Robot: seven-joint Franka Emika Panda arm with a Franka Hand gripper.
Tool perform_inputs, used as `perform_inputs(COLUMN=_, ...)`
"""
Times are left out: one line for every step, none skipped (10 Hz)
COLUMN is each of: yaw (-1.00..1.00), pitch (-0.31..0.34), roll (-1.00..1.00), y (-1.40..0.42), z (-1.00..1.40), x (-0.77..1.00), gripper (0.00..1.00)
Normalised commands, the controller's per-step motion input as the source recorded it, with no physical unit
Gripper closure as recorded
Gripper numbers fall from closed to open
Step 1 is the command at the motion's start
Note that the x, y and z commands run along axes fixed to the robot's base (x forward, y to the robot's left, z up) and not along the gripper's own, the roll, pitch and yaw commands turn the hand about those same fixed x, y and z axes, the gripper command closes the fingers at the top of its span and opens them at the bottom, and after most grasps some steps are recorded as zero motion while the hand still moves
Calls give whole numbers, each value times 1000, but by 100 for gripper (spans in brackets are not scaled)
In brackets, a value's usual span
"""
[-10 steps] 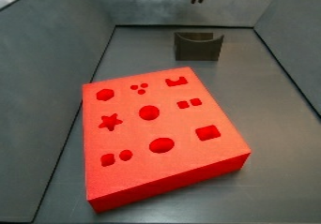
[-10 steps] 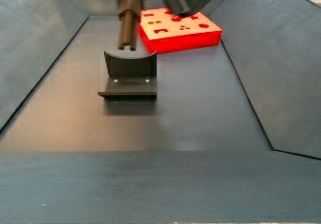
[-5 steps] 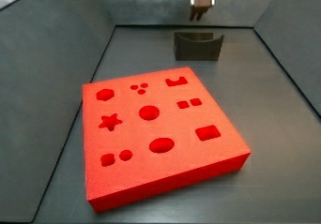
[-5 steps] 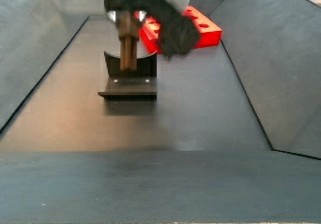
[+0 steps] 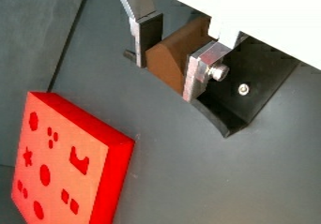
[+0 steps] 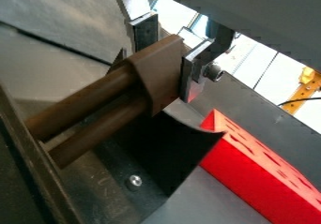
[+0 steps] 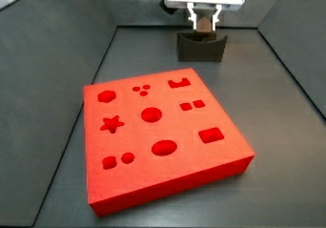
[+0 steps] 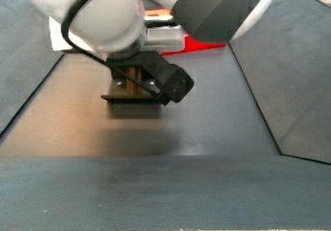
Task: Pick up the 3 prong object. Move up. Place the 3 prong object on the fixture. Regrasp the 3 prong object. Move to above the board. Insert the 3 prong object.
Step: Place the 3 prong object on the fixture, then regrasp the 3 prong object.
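Brown 3 prong object [image 5: 175,52] in gripper [image 5: 170,57], fixture [image 8: 132,96] half-hidden.

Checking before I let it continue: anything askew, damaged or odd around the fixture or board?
Nothing stands out. The gripper holds the 3 prong object squarely over the fixture; the board lies flat and looks undamaged.

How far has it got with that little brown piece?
Picked up, it seems: the tool is shut on the brown piece just above the fixture. In hand: setting the piece on the fixture. Left: regrasping, moving over the red board and inserting; the board's cut-outs look empty.
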Motion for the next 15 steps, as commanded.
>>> perform_inputs(yaw=-188, pitch=-28, roll=-89, y=188, z=-653, x=90, gripper=100)
perform_inputs(yaw=-149, pitch=-47, roll=-71, y=224, z=-591, x=85, gripper=100)
perform_inputs(yaw=-125, pitch=-49, roll=-70, y=228, z=-585, x=85, gripper=100)
perform_inputs(yaw=-95, pitch=-51, roll=-69, y=231, z=-579, x=85, gripper=100)
perform_inputs(yaw=-83, pitch=-50, roll=-69, y=231, z=-579, x=83, gripper=100)
perform_inputs(yaw=-64, pitch=-50, roll=-68, y=233, z=-575, x=78, gripper=100)
perform_inputs(yaw=0, pitch=0, roll=0, y=0, z=0, x=0, gripper=0)
perform_inputs(yaw=-2, pitch=-13, roll=13, y=0, z=1000, x=0, gripper=0)
perform_inputs(yaw=4, pitch=-13, roll=20, y=4, z=1000, x=-6, gripper=0)
perform_inputs(yaw=10, pitch=-10, roll=23, y=5, z=1000, x=-16, gripper=0)
perform_inputs(yaw=21, pitch=-6, roll=28, y=3, z=1000, x=-29, gripper=0)
perform_inputs(yaw=23, pitch=-3, roll=31, y=4, z=1000, x=-38, gripper=0)
perform_inputs(yaw=28, pitch=4, roll=30, y=4, z=848, x=-44, gripper=0)
perform_inputs(yaw=27, pitch=11, roll=27, y=5, z=721, x=-42, gripper=0)
perform_inputs(yaw=23, pitch=21, roll=24, y=9, z=460, x=-38, gripper=0)
